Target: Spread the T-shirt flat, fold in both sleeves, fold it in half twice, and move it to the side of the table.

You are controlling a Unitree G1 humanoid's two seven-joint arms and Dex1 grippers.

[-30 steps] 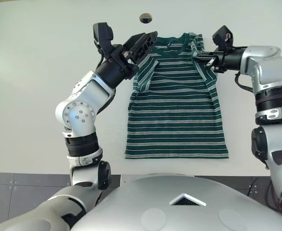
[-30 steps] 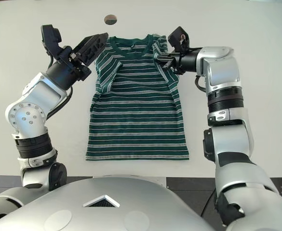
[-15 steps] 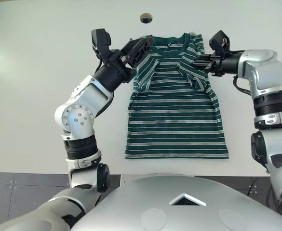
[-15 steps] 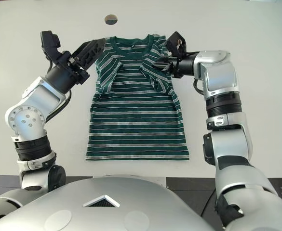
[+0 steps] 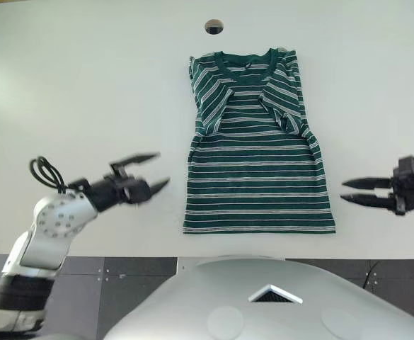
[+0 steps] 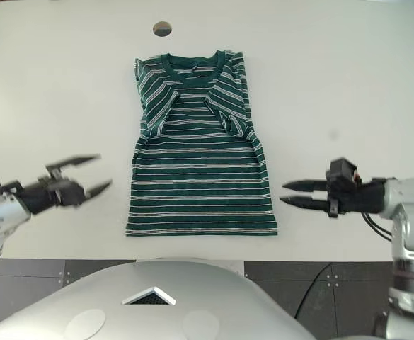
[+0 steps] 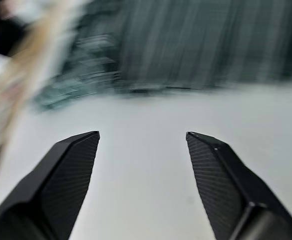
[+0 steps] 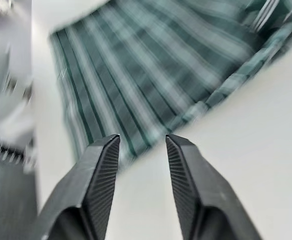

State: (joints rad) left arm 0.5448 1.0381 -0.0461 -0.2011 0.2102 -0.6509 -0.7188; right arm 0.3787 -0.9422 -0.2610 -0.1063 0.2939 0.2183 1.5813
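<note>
the green striped t-shirt (image 5: 257,166) is lying flat in the middle of the white table (image 5: 86,92), collar pointing to 12 o'clock and hem to 6 o'clock. both sleeves are lying folded in over the chest, the one on the robot's right a bit bunched. a small round hole (image 5: 214,27) is sitting in the tabletop at about 11 o'clock from the collar, near it but apart from the cloth.

the left gripper (image 5: 162,168) is hovering at 9 o'clock of the shirt's lower half, fingers spread wide and holding nothing, with a strip of white table lying between its tips and the cloth. the right gripper (image 5: 342,191) is hanging at 3 o'clock of the hem, its fingers parted by a narrower gap, also gripping nothing and apart from the shirt. a black cable (image 5: 42,172) is looping off the left forearm.

dark tiled floor (image 5: 65,265) is showing below the table's near edge at 6 o'clock.

the left wrist view is showing its two black fingers (image 7: 71,170) wide apart over plain tabletop, the stripes smeared beyond them. the right wrist view is showing its ribbed fingers (image 8: 98,185) framing the shirt's hem corner up close.
</note>
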